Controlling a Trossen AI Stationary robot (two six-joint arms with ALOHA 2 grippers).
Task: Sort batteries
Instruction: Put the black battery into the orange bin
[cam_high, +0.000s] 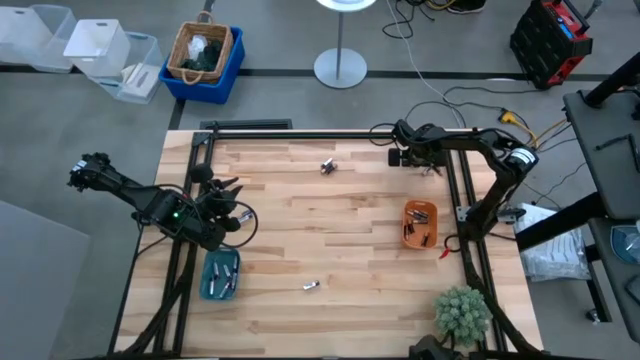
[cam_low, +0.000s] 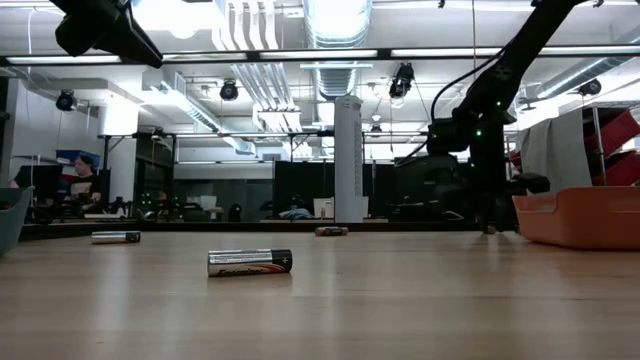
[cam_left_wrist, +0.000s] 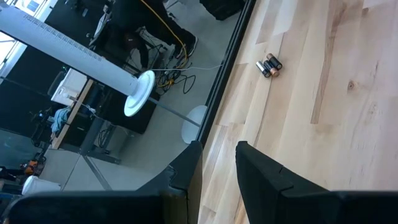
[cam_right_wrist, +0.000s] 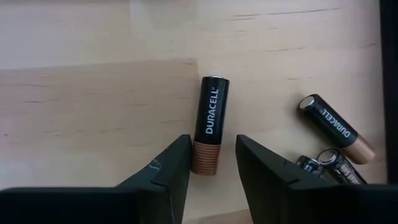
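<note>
A black and copper battery (cam_right_wrist: 210, 130) lies flat on the wooden table. My right gripper (cam_right_wrist: 212, 167) is open above it, a finger on each side of its copper end (cam_right_wrist: 205, 163), with a gap showing on one side only. Three more batteries (cam_right_wrist: 336, 127) lie close beside it. In the high view this gripper (cam_high: 412, 156) is at the table's far right. My left gripper (cam_left_wrist: 217, 171) is open and holds nothing. It hovers over the table's left side (cam_high: 228, 196). Three batteries (cam_high: 327, 167) lie mid-table at the far side, and one battery (cam_high: 311, 286) lies near the front.
An orange tray (cam_high: 420, 222) with batteries stands on the right, and a teal tray (cam_high: 220, 275) with batteries at the front left. A small green plant (cam_high: 462, 312) sits at the near right corner. Dark frame rails (cam_high: 470, 200) run along the table's sides.
</note>
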